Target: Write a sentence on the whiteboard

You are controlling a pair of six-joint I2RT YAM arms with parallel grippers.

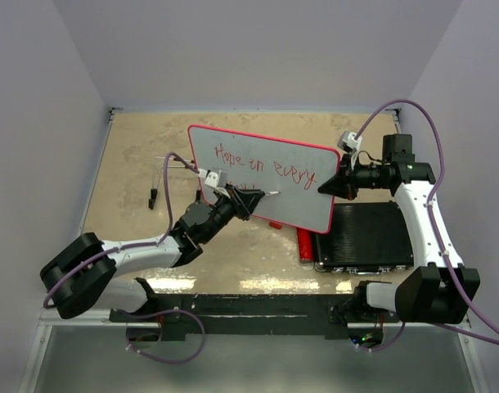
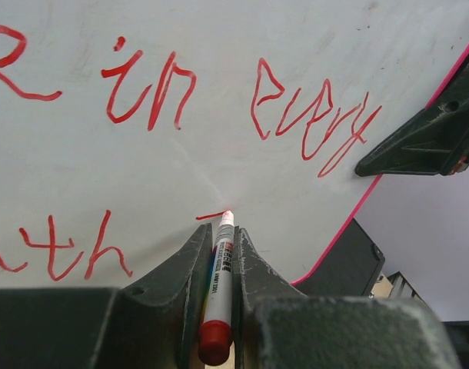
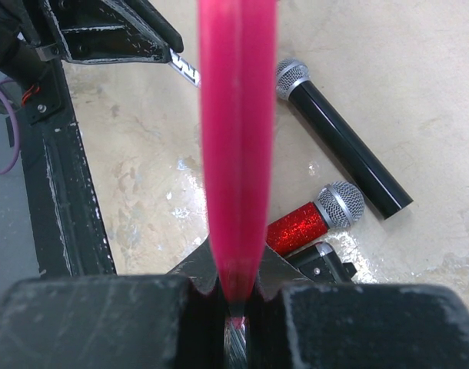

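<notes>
Clamping the stiff, slippery whiteboard [image 1: 258, 168] by its rim suits the right gripper [image 1: 324, 187]; the left gripper [image 2: 222, 244] pinches a marker [image 2: 218, 273].

L tool [image 2: 221, 246] clamped on red-capped marker [image 2: 218, 286], tip touching whiteboard [image 2: 219, 146] at right end of a short red dash. Red sentence [image 2: 311, 115]: "in every" far line, "th" near left. R tool [image 2: 373, 163] on board's right edge.
</notes>
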